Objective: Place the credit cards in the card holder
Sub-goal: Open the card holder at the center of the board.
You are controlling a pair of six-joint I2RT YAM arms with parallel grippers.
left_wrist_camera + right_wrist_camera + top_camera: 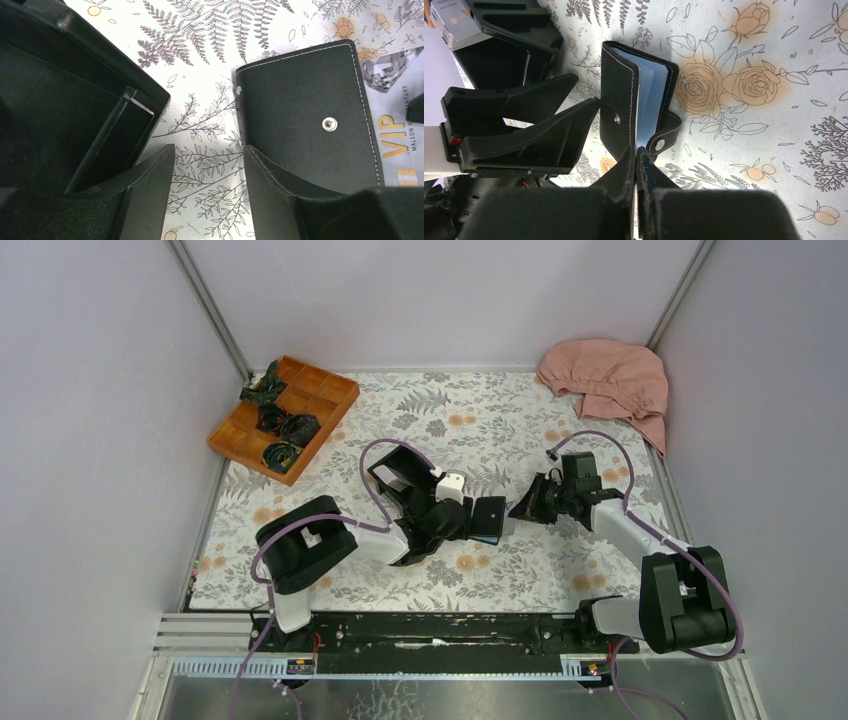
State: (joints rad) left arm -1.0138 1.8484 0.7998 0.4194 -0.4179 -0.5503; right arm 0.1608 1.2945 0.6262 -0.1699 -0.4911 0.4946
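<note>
A table (500, 420) with a leaf and flower cloth fills the floor of a pale walled booth. Seen from the top, the card holder (489, 519) sits near the middle. The left gripper (466, 523) is just at its 9 o'clock and the right gripper (528, 504) just at its 3 o'clock, so both are very close. In the right wrist view the holder's long side runs from 12 to 6, a little open, with blue pockets showing. Its clasp side points to 6, right at the right gripper's tips. Those fingers are pinched almost together on a thin pale edge, which looks like the VIP card (395, 135) poking out past the holder. The left gripper is part open and holds nothing. One finger rests on the holder's cover. A black box (60, 100) lies at its 9 o'clock, with a stack of cards (451, 22) by it. An orange tray (225, 440) at 10 o'clock holds dark things.
</note>
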